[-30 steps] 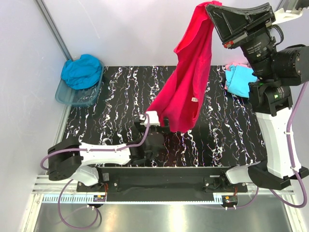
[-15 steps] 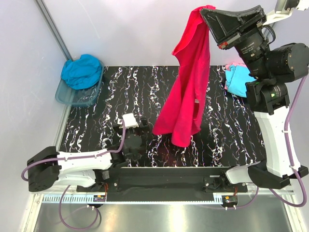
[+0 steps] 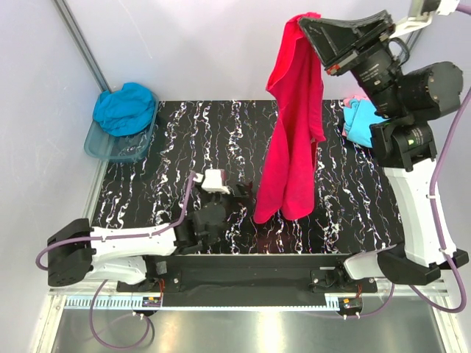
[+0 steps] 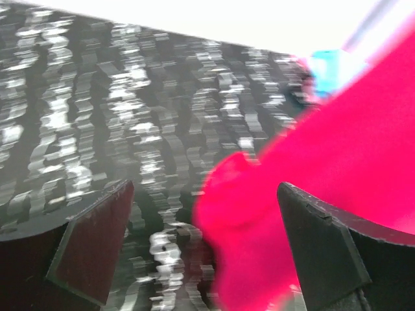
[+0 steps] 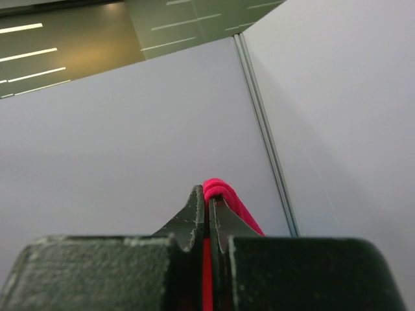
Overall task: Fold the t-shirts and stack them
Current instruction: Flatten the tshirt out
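Hanging from the right gripper, which is raised high over the far-right part of the table, the pink-red t-shirt drapes straight down in a long narrow fall. Its lower end hangs close to the tabletop; contact w/ the surface can't be judged. Right wrist view: fingers pressed together w/ a fold of the red cloth pinched betw. them, its edge poking just above the tips.

Left gripper sits low over the table, front-centre, just left of the shirt's lower end. Left wrist view (blurred): fingers spread wide apart and holding nothing. The red cloth fills only the right part of the gap ahead of them, but whether it touches either finger can't be told.

Teal-blue t-shirt lies bunched in a clear tub at the far-left corner. Light cyan t-shirt lies at the far-right edge, partly hidden by the right arm, w/ a sliver of pale pink t-shirt just behind it.
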{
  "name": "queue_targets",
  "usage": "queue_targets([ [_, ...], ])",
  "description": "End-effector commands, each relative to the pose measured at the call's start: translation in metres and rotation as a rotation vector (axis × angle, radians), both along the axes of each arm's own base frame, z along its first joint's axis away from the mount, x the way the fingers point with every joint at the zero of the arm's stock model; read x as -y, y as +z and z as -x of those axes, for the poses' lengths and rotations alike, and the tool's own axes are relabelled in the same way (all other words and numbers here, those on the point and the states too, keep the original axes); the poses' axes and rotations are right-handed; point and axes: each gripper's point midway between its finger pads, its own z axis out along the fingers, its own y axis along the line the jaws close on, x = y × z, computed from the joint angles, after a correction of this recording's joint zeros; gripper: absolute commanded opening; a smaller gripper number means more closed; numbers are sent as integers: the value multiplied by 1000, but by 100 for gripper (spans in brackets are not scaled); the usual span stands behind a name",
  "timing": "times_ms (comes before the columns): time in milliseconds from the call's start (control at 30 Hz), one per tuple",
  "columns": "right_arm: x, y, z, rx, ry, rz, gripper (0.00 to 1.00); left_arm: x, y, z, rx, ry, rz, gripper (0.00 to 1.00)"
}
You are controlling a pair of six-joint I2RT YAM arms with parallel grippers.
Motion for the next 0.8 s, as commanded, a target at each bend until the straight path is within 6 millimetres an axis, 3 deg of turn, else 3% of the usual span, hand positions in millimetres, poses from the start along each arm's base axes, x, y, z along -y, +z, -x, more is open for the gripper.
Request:
queue_targets([
  [0, 1, -8, -4, 11, -44, 23, 0, 38, 55, 10, 58, -123, 107, 99],
  [133, -4, -51, -36, -77, -99, 65, 0, 42, 92, 6, 113, -121, 84, 99],
  [233, -5, -69, -47, -101, -125, 82, 0, 37, 134, 2, 164, -84, 76, 99],
  [333, -6, -79, -55, -120, -140, 81, 0, 30, 157, -2, 196, -41, 43, 99],
  [433, -7, -85, -57, -126, -137, 84, 0, 24, 168, -6, 209, -5, 27, 99],
  [600, -6, -89, -53, -124, -133, 85, 0, 18, 155, -15, 213, 46, -31, 99],
  [767, -4, -90, -48, -119, -132, 84, 0, 8, 121, -47, 173, 103, -84, 99],
])
